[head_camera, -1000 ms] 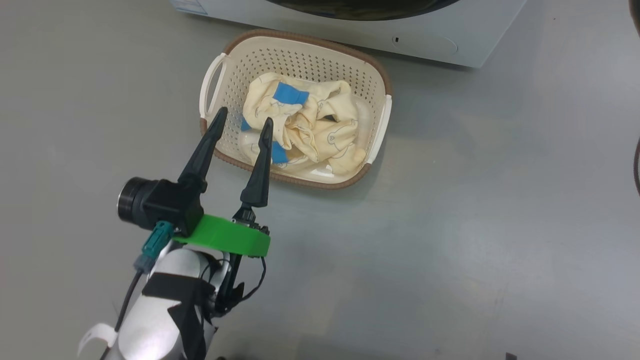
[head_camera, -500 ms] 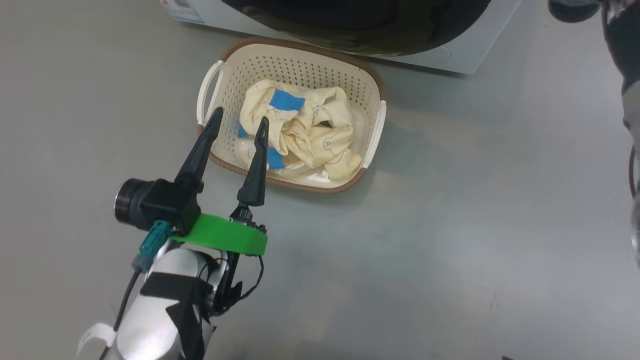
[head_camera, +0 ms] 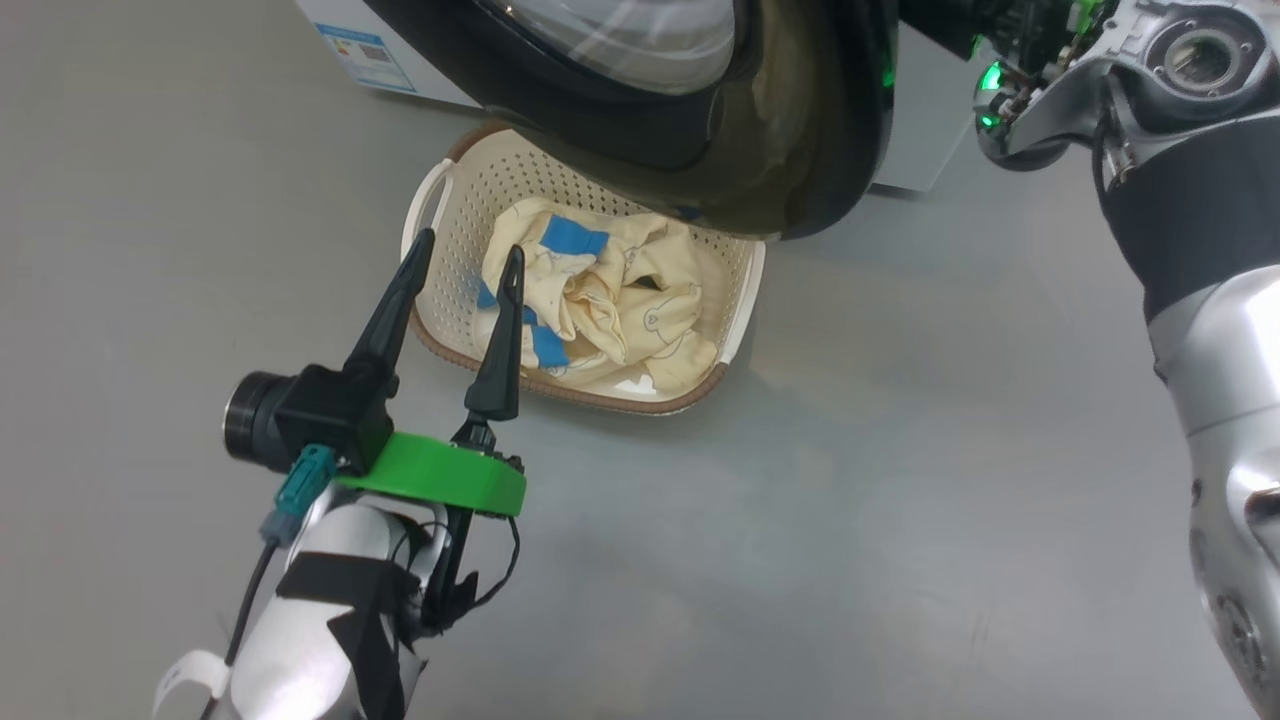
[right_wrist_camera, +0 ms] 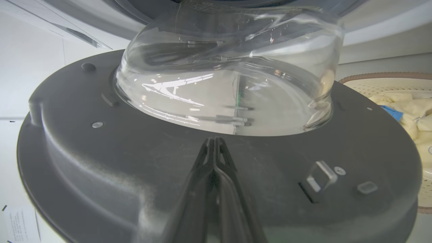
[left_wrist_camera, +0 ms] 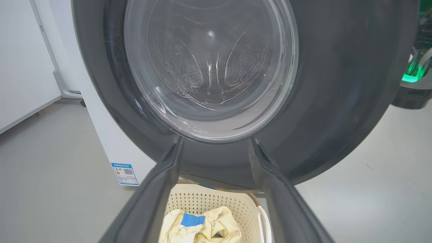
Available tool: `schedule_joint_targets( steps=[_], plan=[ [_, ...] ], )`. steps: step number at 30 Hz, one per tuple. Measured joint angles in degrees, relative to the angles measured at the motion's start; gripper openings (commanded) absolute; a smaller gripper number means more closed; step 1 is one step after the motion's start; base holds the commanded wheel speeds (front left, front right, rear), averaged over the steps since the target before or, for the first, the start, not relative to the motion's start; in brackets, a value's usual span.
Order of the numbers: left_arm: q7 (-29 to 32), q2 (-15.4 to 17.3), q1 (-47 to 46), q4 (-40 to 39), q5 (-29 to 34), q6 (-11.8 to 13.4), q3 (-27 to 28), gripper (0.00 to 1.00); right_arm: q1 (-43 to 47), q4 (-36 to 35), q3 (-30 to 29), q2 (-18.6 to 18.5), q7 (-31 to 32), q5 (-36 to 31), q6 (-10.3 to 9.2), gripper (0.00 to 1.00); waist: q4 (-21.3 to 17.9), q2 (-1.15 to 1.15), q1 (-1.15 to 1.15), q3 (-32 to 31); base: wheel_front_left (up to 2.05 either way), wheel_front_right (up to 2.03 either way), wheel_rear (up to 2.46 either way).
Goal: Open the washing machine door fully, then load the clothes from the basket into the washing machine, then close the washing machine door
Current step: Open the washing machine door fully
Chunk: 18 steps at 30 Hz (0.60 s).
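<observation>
The washing machine door (head_camera: 780,150) stands only partly open above the basket (head_camera: 470,195), the shut right gripper (right_wrist_camera: 214,143) at its inner rim, while all the clothes (head_camera: 610,300) lie in the basket near the spread-open left gripper (head_camera: 470,243), so loading and closing remain.

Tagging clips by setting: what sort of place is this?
Likely a laundry or test room: a white washing machine with its round door open, a basket of clothes on plain grey floor.

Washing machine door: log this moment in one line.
round black-rimmed glass door: partly open | right claw: shut, at door's inner face | left claw: open, pointing at cream perforated basket | cream-yellow blue-patched clothes: in basket
</observation>
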Motion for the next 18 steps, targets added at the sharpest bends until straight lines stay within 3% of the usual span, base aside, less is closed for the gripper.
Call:
schedule_joint_targets(
  steps=[18],
  plan=[
    [0.0, 0.0, 2.1, 2.6, -0.4, 0.0, 0.1, 1.0, 13.7, -15.9, 9.8, 0.3, 0.6, 11.5, 0.0, 0.0, 0.4, 0.0, 0.0, -4.6, 0.0, 0.0, 0.0]
  ],
)
